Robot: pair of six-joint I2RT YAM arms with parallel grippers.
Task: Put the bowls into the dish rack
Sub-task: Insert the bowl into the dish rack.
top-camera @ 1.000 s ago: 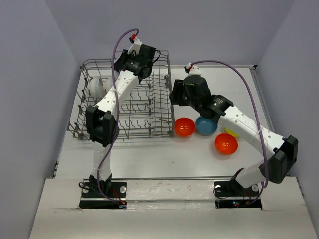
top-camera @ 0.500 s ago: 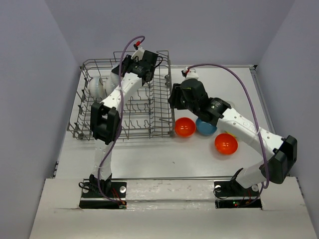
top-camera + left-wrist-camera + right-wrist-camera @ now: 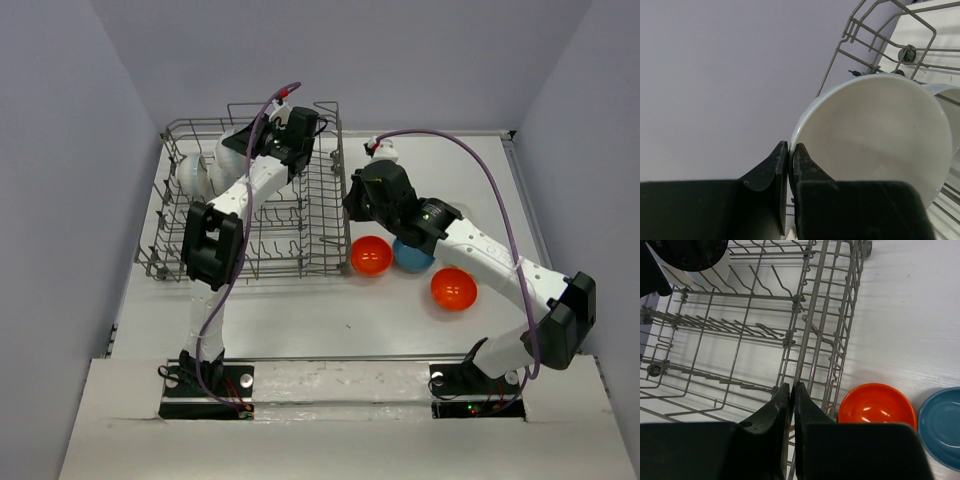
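Bowl, white (image 3: 875, 135), glossy: rim pinched between left fingers (image 3: 775, 167), held on edge and tilted over far left end of dish rack (image 3: 335, 190), just beside second white bowl (image 3: 190, 178) already standing among the tines. Change over last second: lowered slightly and turned almost in place at far side of rack, release not yet made. Right fingers (image 3: 777, 407): spread a second ago, now pressed together at rack's right wall, close over its wires. No bowl held; impossible to tell whether a wire is caught between them. Remaining on table (image 3: 330, 310), right of rack: orange-red bowl (image 3: 371, 256) just beside rack; blue bowl (image 3: 412, 257) next to it, partly under right arm; second orange-red bowl (image 3: 453, 289) nearer and farther right. Judgement: held bowl about to be seated as second in rack, at least three left to load. Right fingers perhaps steadying rack or merely idle, not yet committed to any pickup.
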